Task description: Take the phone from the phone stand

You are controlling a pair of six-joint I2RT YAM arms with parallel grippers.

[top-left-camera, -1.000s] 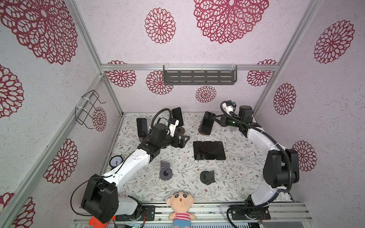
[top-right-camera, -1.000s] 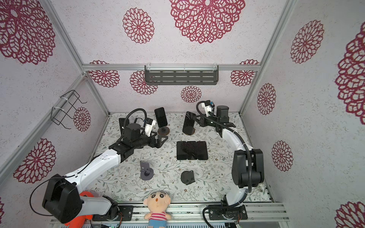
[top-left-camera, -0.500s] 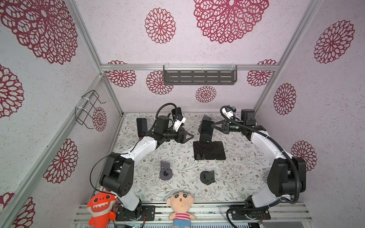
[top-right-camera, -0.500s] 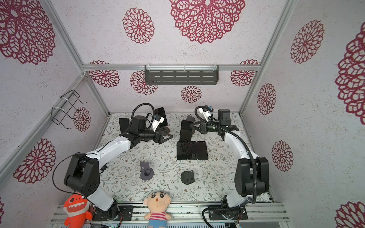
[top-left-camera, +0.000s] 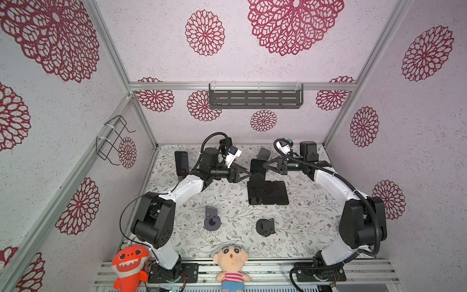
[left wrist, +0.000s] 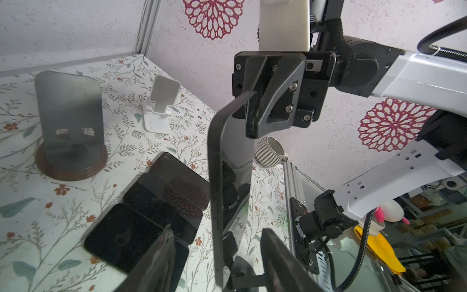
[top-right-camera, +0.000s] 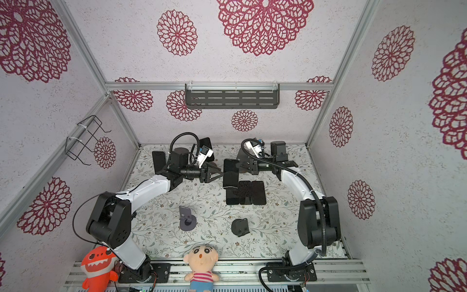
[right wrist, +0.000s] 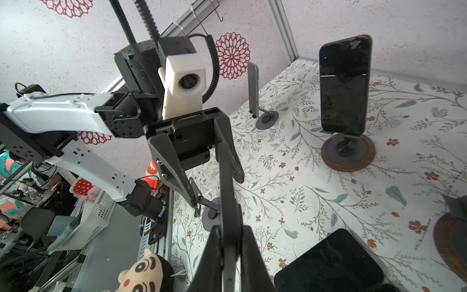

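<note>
Phone [top-left-camera: 257, 168]: clear of the grey stand [left wrist: 68, 106], between the two arms at centre of both top views, by the flat phones [top-left-camera: 268, 193] on the surface [top-left-camera: 227, 202]. Right jaws clenched on phone. Left jaws released, straddling it, gaps both sides.

We had the phone [top-left-camera: 257, 177] mid-table between left gripper [top-left-camera: 249, 174] and right gripper [top-left-camera: 264, 164], flat phones [top-left-camera: 271, 193] just before it, a stand [top-left-camera: 211, 222] front-left, another stand [top-left-camera: 265, 227] front-right.
</note>
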